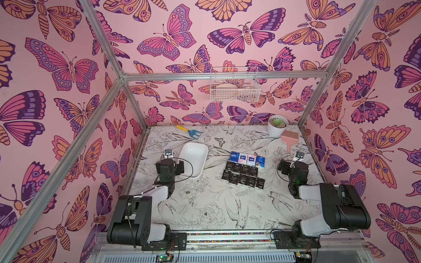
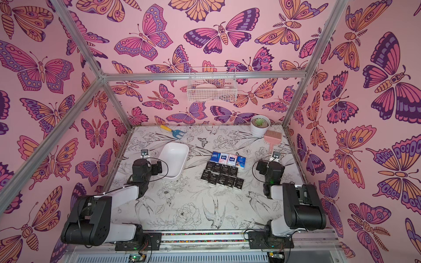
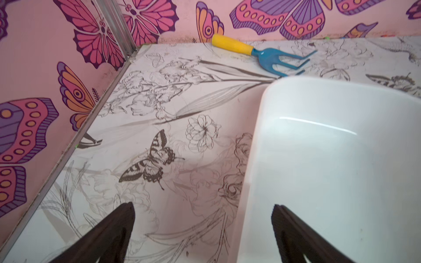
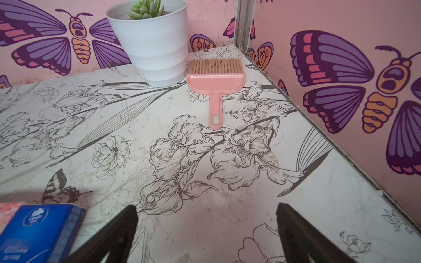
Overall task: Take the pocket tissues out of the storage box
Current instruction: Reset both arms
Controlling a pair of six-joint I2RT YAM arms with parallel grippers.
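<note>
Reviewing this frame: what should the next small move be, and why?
Probably just draw the left gripper back from the storage box. Seen from above, the box looks empty. The pocket tissues all lie in rows on the table beside it. The left gripper and the right gripper are both open and hold nothing, so every packet seems left to pick.

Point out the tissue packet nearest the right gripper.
The blue packet beside the pink one, at the coloured row's end toward the right gripper; the other blue one lies opposite.

Garden fork [image 1: 189, 132], plant pot [image 1: 274, 132], pink brush [image 1: 289, 137], basket [image 1: 234, 97]
</note>
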